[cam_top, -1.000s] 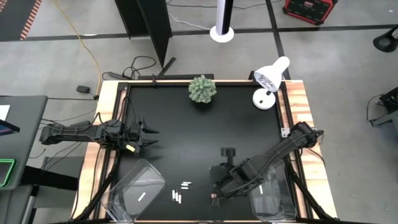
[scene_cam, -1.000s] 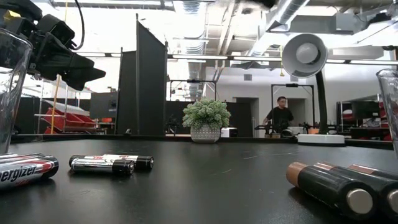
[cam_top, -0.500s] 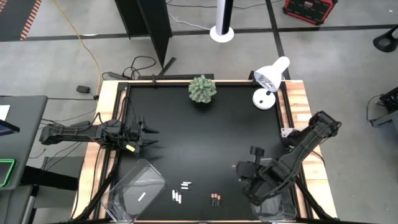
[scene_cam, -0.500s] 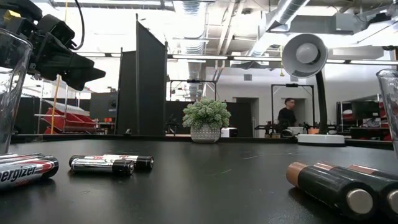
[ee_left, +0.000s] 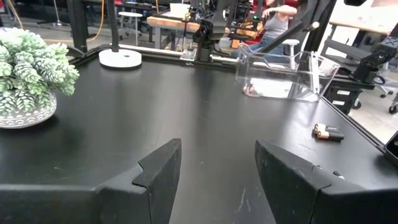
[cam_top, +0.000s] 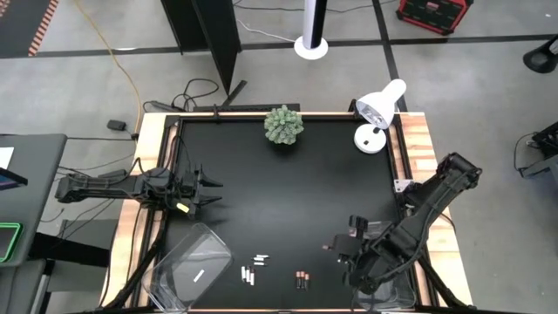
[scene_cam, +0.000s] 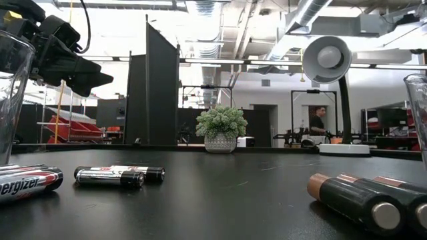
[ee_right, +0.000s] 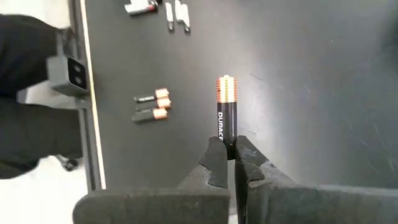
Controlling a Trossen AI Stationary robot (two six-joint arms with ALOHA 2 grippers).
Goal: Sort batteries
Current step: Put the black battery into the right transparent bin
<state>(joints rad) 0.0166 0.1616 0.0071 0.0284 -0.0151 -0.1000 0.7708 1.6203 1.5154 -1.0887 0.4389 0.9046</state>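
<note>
Right gripper (ee_right: 227, 152) swung off the copper-top trio (cam_top: 302, 279), now beside the right bin (cam_top: 397, 283).
I see its fingers pinching a Duracell battery (ee_right: 226, 112), axis straight out from the tips.

Overhead, table-level, two wrist views

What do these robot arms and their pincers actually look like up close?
Both arms are dark, nearly black, built of jointed segments with thin cables running alongside. The left gripper ends in two broad, angular matte-black fingers with stepped inner edges. The right gripper has the same kind of dark flat fingers. A small yellow mark shows near the left arm's wrist in the high view.
</note>
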